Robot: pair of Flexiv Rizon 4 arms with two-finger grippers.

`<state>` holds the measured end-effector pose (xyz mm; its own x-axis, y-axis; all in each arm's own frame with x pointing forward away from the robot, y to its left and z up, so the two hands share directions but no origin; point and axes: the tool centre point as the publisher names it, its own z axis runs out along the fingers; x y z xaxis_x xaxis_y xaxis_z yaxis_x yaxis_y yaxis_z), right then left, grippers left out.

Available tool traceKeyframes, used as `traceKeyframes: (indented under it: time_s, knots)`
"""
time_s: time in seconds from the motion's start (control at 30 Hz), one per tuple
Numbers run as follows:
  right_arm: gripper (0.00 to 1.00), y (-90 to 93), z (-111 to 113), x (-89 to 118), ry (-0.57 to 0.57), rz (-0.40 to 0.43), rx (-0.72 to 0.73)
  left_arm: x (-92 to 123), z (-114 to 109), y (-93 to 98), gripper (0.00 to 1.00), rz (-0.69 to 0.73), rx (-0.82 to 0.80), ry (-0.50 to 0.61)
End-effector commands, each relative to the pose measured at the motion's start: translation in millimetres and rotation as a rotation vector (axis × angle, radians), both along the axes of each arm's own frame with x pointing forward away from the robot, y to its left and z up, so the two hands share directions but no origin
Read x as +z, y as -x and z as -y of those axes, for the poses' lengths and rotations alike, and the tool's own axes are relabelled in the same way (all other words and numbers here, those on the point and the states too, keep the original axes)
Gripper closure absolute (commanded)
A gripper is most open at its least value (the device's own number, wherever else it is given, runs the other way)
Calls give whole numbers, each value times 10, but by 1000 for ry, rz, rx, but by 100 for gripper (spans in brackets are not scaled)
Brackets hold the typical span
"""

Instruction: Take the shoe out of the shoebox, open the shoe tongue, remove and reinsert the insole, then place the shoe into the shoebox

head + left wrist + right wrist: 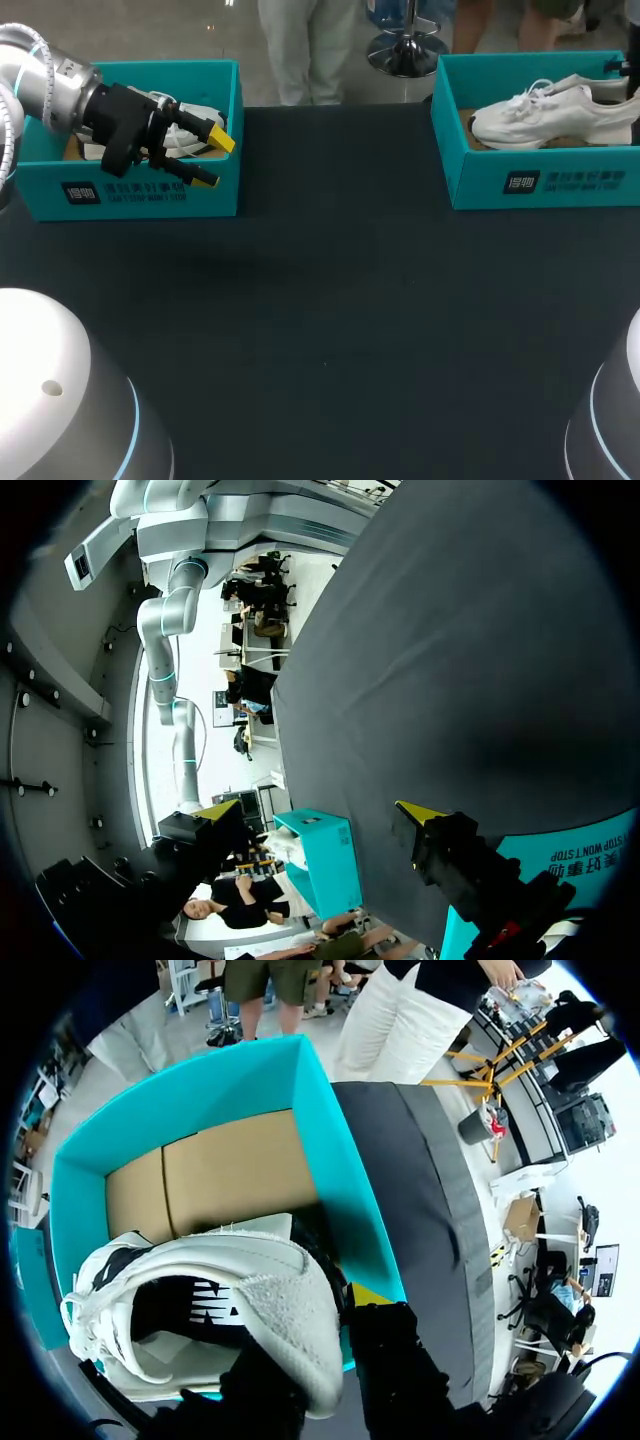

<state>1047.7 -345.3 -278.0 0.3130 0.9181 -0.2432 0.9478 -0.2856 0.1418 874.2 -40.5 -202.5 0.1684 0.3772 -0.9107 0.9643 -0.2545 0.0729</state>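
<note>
Left claw [213,160]: released. The yellow-tipped fingers [420,815] stand well apart with nothing between them. It hangs over the left shoebox [130,190]. A second white shoe [190,108] lies in that box directly under the claw and is largely hidden by it. In the left wrist view, the printed wall of that box is beside one finger, and the dark table [480,660] stretches ahead.

Right claw [320,1360]: it sits at the right shoebox [350,1190], hard against the white shoe [200,1290]. The shoe's padded upper covers much of the claw. The claw is clenched on the shoe.

The shoe is at the right shoebox above the brown cardboard floor [220,1175], held by the right claw.
</note>
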Motion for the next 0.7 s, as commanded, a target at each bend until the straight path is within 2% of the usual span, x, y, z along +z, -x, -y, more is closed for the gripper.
traceKeyframes:
  time_s: [0.03, 0.53, 0.7]
  knots:
    - [100, -47, 50, -139, -6, -2, -7, 2, -1, 0, 0, 1, -1, -2]
    - [100, 14, 137, -584, 8, -13, -30, 2, -1, 0, 0, 1, -1, -2]
    - [100, 23, 156, -659, 7, -13, -50, 2, -1, 0, 0, 1, -1, -2]
